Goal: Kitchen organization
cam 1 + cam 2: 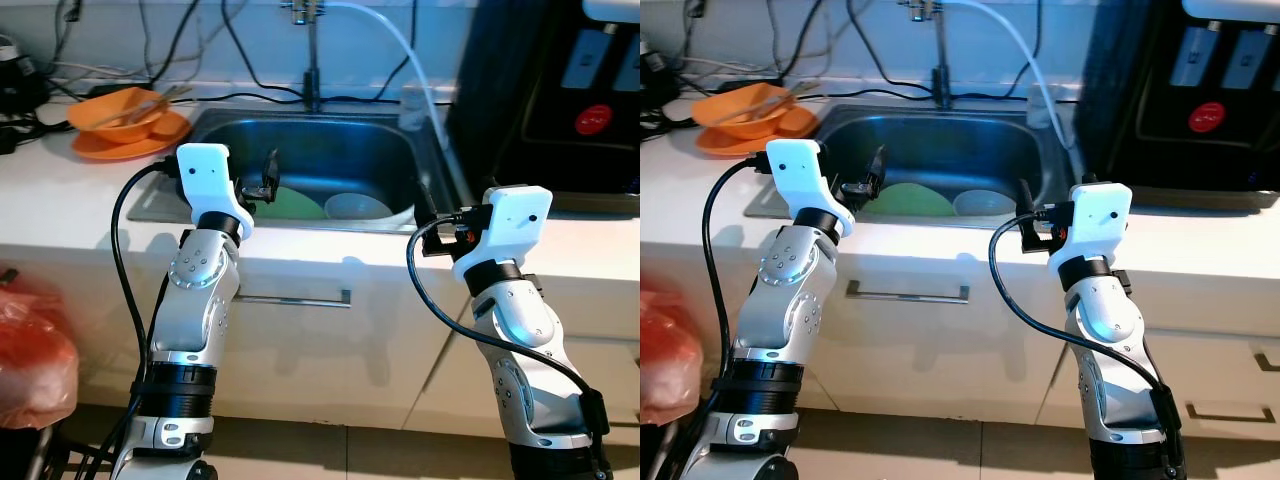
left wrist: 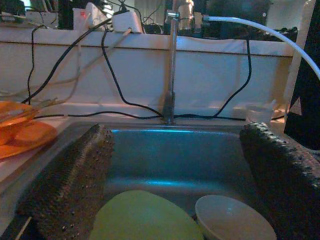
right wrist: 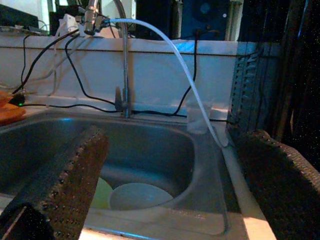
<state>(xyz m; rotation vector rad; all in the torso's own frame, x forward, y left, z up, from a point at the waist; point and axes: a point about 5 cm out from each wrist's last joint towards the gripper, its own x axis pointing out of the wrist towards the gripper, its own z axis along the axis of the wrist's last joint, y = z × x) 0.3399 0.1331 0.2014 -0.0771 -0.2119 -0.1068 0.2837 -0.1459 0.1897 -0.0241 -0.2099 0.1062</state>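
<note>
Both grippers poised at the sink's front edge, jaws apart and empty.

At frame centre, the left gripper (image 1: 268,178) could clip the sink (image 1: 425,150) rim reaching the green plate (image 1: 292,205); the white bowl (image 1: 357,207) overlaps it and may slide. The right gripper (image 1: 425,205) waits alongside.

We're looking along the right gripper (image 3: 165,185), its two black textured fingers (image 3: 65,180) spread wide apart above the near edge of the steel sink (image 3: 165,145). Down in the basin sits a white bowl (image 3: 140,196), a green plate (image 3: 101,192) beside it. A white hose (image 3: 170,60) arcs from the faucet (image 3: 122,55).
</note>
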